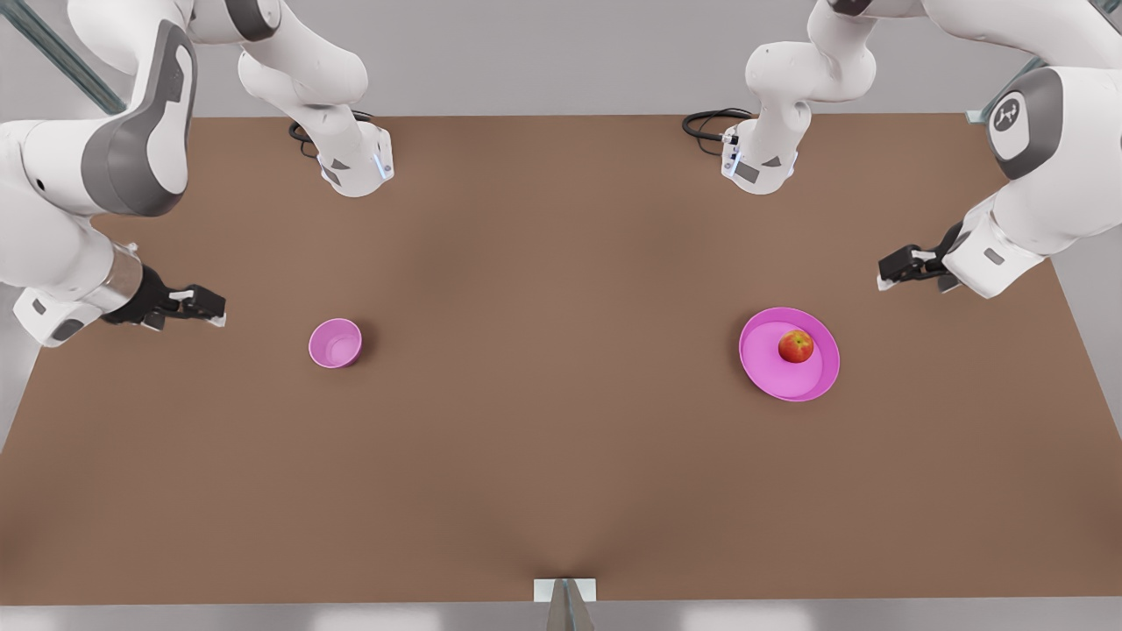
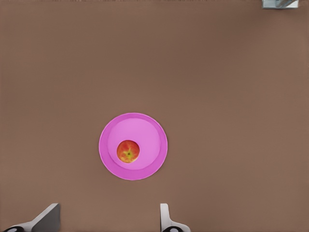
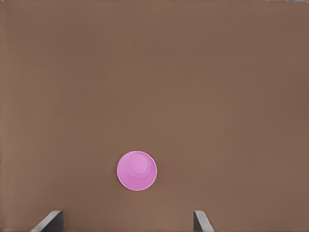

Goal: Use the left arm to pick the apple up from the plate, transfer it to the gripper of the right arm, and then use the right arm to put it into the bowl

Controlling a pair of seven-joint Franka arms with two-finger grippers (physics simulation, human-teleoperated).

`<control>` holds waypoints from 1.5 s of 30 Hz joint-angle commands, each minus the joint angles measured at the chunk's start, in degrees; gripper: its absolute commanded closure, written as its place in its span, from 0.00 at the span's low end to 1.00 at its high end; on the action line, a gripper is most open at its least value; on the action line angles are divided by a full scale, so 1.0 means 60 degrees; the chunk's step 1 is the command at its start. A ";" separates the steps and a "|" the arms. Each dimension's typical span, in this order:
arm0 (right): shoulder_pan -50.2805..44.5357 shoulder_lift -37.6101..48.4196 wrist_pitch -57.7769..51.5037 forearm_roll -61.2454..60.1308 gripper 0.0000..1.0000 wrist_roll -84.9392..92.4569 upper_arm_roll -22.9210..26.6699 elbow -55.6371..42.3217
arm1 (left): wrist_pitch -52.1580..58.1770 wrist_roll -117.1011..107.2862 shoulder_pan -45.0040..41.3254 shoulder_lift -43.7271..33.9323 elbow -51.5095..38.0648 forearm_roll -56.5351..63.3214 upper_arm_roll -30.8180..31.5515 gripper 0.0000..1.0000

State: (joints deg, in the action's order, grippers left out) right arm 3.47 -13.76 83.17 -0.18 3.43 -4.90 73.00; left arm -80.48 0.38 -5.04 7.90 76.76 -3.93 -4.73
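Apple (image 1: 795, 346): red with yellow patches, lying on the plate (image 1: 771, 377), off the plate's centre. Untouched, nothing holding it.

Plate: shallow, pink, on the brown table (image 1: 561, 473), at the front view's right. Apple is its sole content.

Left gripper (image 1: 892, 266): in the air, near the plate, on the side away from the bowl. Fingers (image 2: 166, 217) spread wide, holding nothing; the apple lies ahead of them in the left wrist view.

Bowl (image 1: 335, 343): small, deep, pink, well apart from the plate across the table, empty inside.

Right gripper (image 1: 209, 308): near the bowl, on the side away from the plate; fingers (image 3: 202, 221) parted, empty. This arm waits.

Progress: nothing done as yet. Outstanding: pick-up from the plate, handover between grippers, placing in the bowl.
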 commanded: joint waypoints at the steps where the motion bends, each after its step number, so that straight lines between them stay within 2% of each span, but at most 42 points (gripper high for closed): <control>1: -0.0021 0.0009 0.0216 -0.0057 0.00 0.0234 -0.0164 0.0036 | -0.0312 0.0201 -0.0010 0.0001 -0.0004 -0.0005 -0.0003 0.00; 3: -0.0021 0.0009 0.0216 -0.0057 0.00 0.0248 -0.0164 0.0036 | -0.0748 0.0332 -0.0025 0.0191 0.0127 -0.0034 0.0011 0.00; 5: -0.0021 0.0009 0.0186 -0.0043 0.00 0.0234 -0.0164 0.0036 | -0.3546 0.0318 -0.0069 -0.0115 0.2528 -0.0078 0.0011 0.00; 8: -0.0021 0.0009 0.0186 -0.0043 0.00 0.0234 -0.0164 0.0036 | -0.6812 0.0332 -0.0069 -0.0481 0.5545 -0.0137 -0.0003 0.00; 12: -0.0021 0.0009 0.0172 -0.0057 0.00 0.0248 -0.0164 0.0036 | -1.0096 0.0318 0.0005 -0.0482 0.7846 -0.0151 -0.0003 0.00; 21: 0.0008 0.0009 0.0172 -0.0043 0.00 0.0248 -0.0164 0.0036 | -1.0170 0.0332 0.0078 -0.0204 0.8901 -0.0137 -0.0047 0.00; 23: -0.0021 0.0009 0.0172 -0.0057 0.00 0.0248 -0.0164 0.0050 | -1.0770 0.0318 0.0107 0.0060 0.9268 -0.0151 -0.0047 0.00; 29: -0.0007 0.0009 0.0142 -0.0057 0.00 0.0248 -0.0164 0.0080 | -1.1048 0.0303 0.0166 0.1114 0.9385 -0.0151 -0.0047 0.00; 45: 0.0008 0.0009 0.0142 -0.0057 0.00 0.0263 -0.0164 0.0080 | -1.1254 0.0244 0.0063 0.1876 0.9634 -0.0166 -0.0003 0.01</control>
State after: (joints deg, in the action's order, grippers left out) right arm 3.52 -13.78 84.06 -0.49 4.84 -5.88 73.50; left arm -147.72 2.27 -4.65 19.18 134.58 -5.03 -4.75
